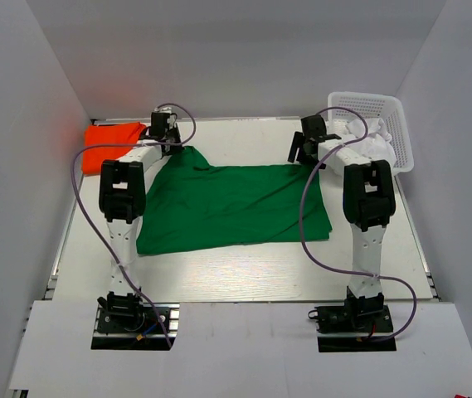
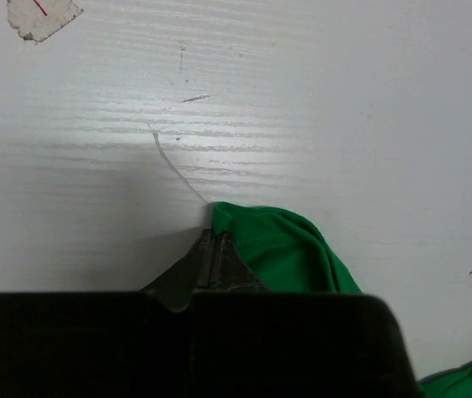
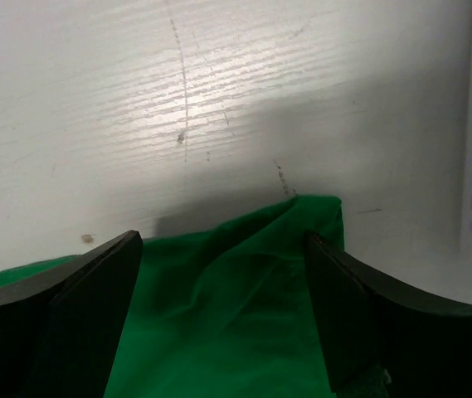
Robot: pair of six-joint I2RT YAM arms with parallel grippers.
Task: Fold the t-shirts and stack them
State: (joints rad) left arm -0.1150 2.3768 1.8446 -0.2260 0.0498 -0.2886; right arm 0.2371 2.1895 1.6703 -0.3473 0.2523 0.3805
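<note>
The white bench (image 1: 244, 274) carries everything. Spread flat across its middle, between the two arms, lies the green t-shirt (image 1: 236, 203), its far left corner drawn up into a peak. The white mesh basket (image 1: 368, 106) stands at the far right corner of the bench with pale cloth in it. The orange-red t-shirt (image 1: 107, 141) lies folded at the far left corner, just beside the green one's peak. The right pincer (image 3: 223, 274) is spread wide over the green t-shirt's far right corner, one finger on either side of the raised cloth, gripping nothing. The left pincer (image 2: 217, 249) is closed tight on the far left corner. A loose thread (image 2: 177, 170) lies beyond it.
</note>
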